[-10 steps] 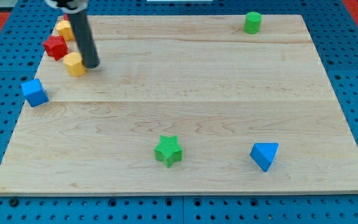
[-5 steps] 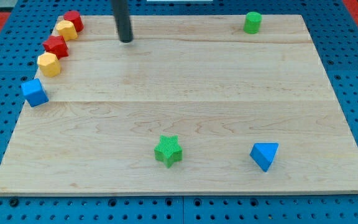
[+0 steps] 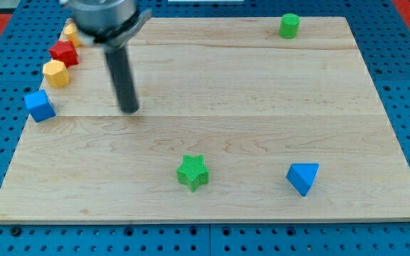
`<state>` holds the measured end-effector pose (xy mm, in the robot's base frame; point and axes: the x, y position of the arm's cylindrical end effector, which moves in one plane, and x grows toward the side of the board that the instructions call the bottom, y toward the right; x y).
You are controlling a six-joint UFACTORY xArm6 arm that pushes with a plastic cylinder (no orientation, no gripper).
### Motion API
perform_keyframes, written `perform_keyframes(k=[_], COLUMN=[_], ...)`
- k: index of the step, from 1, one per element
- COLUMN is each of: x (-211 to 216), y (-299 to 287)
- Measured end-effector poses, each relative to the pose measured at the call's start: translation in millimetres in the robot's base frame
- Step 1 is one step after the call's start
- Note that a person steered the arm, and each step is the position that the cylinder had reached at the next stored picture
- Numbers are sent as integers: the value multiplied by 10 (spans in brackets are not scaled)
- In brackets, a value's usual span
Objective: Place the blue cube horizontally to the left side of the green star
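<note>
blue cube at the view's far left, on the edge of the wooden desk, untouched and well apart from its goal. just above it along that left edge: yellow block, red block, and a second yellow block half hidden behind the arm's blurred upper part. my tip to the right of the blue cube, near its height in the view, with a clear gap between, not touching any block. no jaws on this rig, only the straight rod, so nothing open, closed or gripping. green star lower down, near the view's bottom centre, with bare desk on its left where the cube belongs. blue triangular block further right on about the same line, green cylinder at the view's top right. judged from this: nothing of the task done yet; left to do, getting behind the cube on its upper left, then pushing it down and rightward until level with the star, just to its left.
</note>
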<state>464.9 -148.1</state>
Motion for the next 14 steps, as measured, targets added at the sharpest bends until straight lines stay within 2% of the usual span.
perform_keyframes(k=[1,2,4,7,9,10,11,12,14], x=[881,791,738,186,-404,-407,-474,-646,-702], y=[-769,-1553,-1569,-1567,-1562,-1472,-1250,-773,-292])
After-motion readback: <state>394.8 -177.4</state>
